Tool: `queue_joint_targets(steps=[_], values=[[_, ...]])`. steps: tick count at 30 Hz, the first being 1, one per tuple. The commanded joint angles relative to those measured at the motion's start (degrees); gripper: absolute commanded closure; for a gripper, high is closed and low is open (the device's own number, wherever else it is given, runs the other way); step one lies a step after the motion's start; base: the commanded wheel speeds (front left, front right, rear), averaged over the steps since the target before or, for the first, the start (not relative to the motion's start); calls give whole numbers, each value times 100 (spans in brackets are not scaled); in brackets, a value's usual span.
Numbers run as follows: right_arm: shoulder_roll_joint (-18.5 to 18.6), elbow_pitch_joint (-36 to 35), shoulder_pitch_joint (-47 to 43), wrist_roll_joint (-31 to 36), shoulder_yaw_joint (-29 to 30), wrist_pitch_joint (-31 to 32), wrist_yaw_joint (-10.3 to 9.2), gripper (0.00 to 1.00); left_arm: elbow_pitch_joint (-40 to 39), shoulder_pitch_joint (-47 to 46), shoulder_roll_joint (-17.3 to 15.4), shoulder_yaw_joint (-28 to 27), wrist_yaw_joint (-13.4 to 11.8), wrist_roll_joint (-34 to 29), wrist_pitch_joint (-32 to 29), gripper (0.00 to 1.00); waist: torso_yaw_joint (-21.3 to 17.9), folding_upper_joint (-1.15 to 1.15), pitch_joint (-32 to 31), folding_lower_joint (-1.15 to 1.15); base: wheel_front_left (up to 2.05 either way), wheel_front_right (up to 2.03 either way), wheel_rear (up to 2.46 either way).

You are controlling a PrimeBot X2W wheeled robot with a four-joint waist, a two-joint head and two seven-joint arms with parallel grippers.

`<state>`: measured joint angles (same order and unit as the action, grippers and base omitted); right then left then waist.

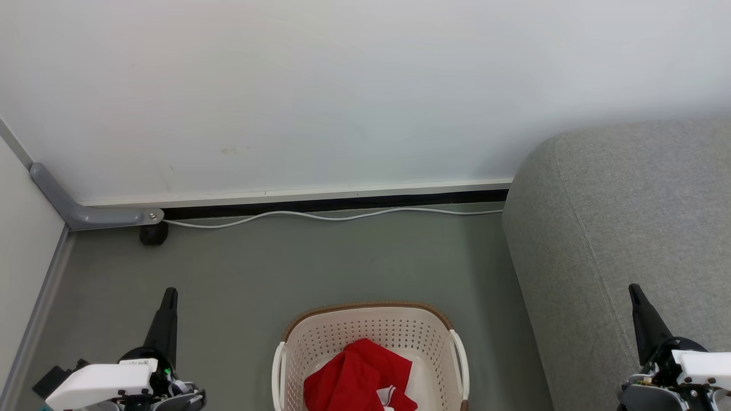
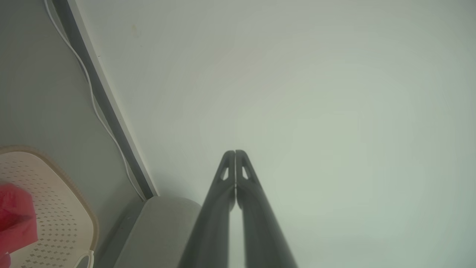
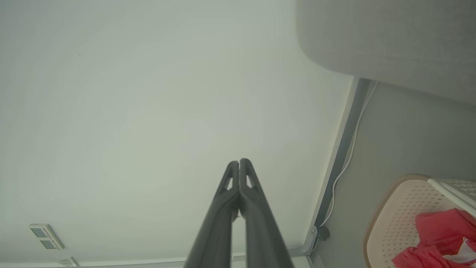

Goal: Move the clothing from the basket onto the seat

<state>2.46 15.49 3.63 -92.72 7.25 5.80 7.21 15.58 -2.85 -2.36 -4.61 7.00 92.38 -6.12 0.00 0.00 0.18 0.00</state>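
Pressed together, empty: fingers of left gripper (image 2: 235,152) and right gripper (image 3: 239,162). Between them: clothing (image 1: 360,377) in basket (image 1: 365,307). Beside right fingers: seat (image 1: 628,200).

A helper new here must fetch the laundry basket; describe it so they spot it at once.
Start at the big grey sofa on the right; on the floor just left of it stands the laundry basket. It is oval, cream, perforated, brown-rimmed, with red clothing inside.
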Motion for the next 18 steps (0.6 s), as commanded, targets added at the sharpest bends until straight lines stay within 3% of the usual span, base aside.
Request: queue_joint_targets(steps=[1,18], values=[[60,-147,254,39,-92,53,28,100,-156,-333,-58,-189,48,-20,-34,100,0,0,0,0,0,0,0],[56,-147,254,44,-86,58,28,100,-156,-334,-57,-191,48,-21,-36,100,0,0,0,0,0,0,0]])
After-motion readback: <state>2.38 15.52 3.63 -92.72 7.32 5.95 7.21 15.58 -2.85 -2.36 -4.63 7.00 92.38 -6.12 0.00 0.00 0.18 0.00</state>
